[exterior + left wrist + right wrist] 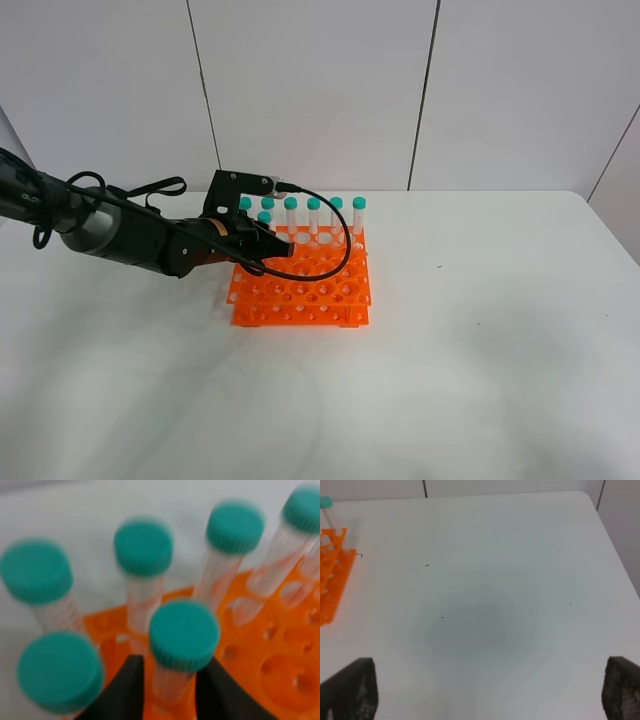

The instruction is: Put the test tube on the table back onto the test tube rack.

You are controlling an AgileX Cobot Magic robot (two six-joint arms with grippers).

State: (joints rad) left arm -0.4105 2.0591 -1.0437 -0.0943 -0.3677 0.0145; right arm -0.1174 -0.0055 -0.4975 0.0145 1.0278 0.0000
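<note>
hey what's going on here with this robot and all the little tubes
The left gripper is over the orange test tube rack, with its fingers on either side of a teal-capped test tube that stands upright in a rack hole, just in front of the back row of six tubes. It looks like the tube is being seated or just let go; how tight the grip is can't be judged. The right gripper is wide open above bare white table, holding nothing.
</note>
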